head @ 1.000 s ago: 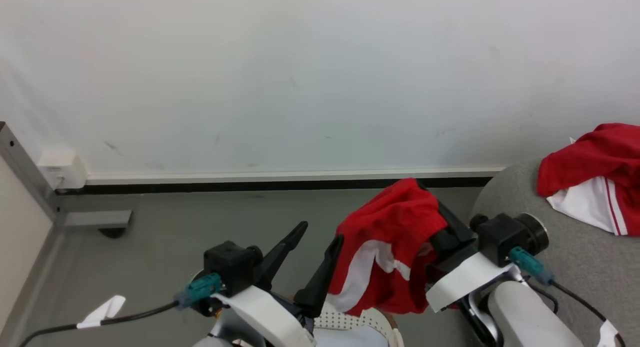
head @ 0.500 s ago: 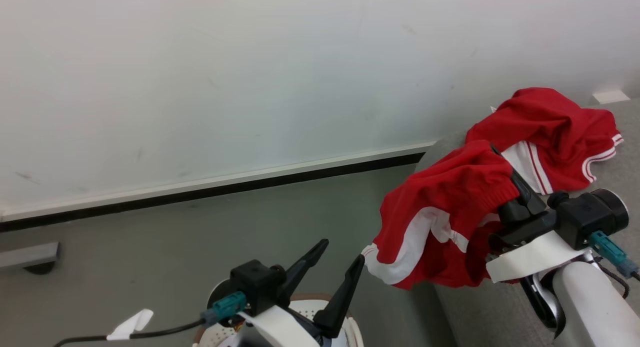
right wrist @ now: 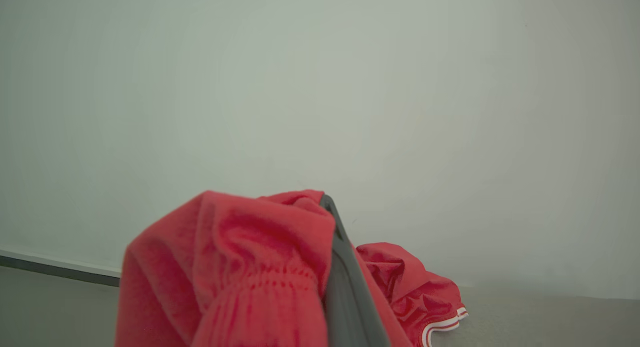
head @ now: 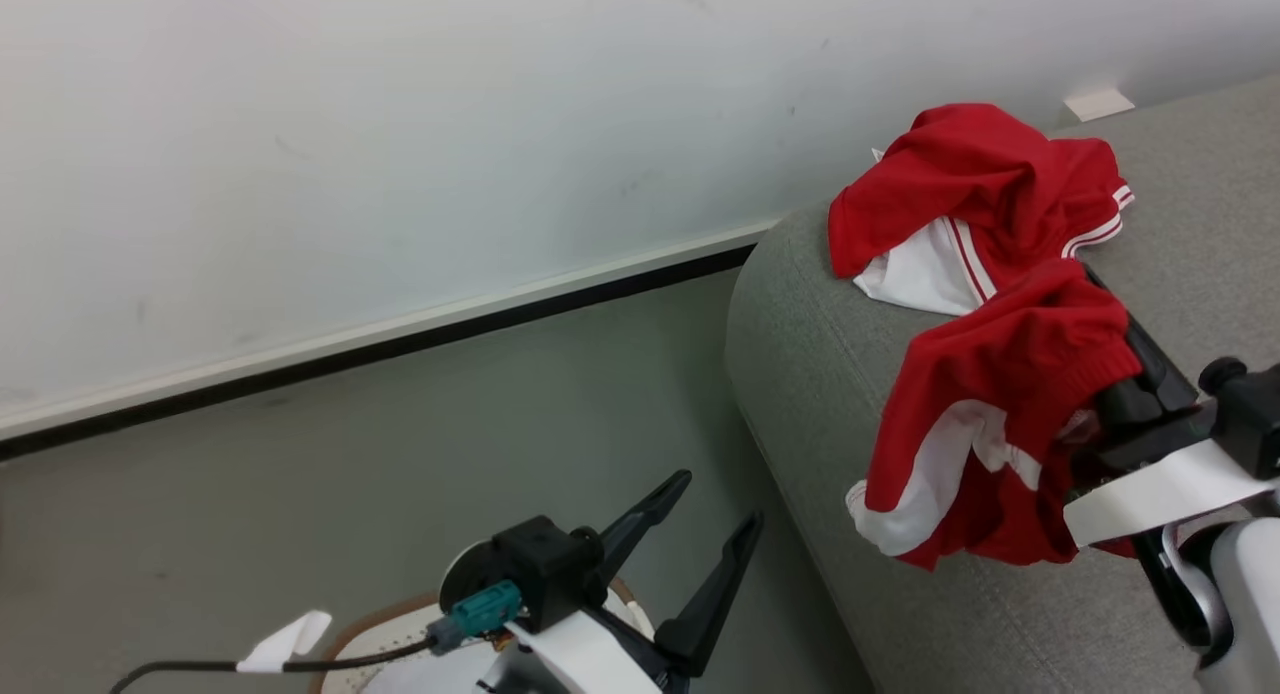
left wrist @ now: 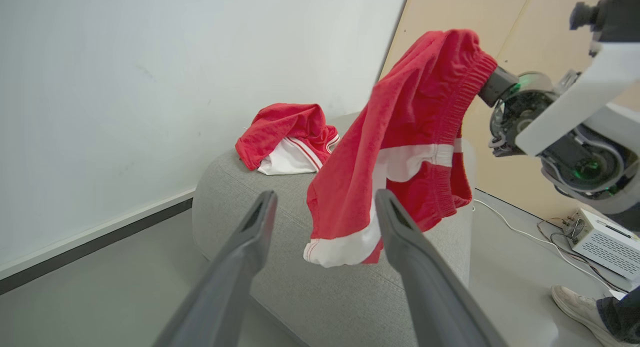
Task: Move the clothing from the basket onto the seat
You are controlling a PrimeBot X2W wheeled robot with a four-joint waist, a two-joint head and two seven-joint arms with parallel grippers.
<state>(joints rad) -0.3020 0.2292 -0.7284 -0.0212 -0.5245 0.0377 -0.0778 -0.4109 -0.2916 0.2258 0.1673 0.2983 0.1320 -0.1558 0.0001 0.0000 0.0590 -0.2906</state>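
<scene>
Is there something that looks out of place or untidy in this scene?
Nothing is spilled or damaged. A crumpled garment lies on the seat by the wall; the clothing hangs bunched from the right gripper, not yet laid down.

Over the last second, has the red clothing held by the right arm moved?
Yes. The held clothing was left of the seat, over floor; now it hangs above the seat.

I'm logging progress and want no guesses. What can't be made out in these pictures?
- Basket: head view, cut off by the bottom edge and behind the left claw; contents unknowable.
- Right claw: right wrist view, one finger buried in the held red garment.
- Person's foot: left wrist view, rest cut off by the corner.
</scene>
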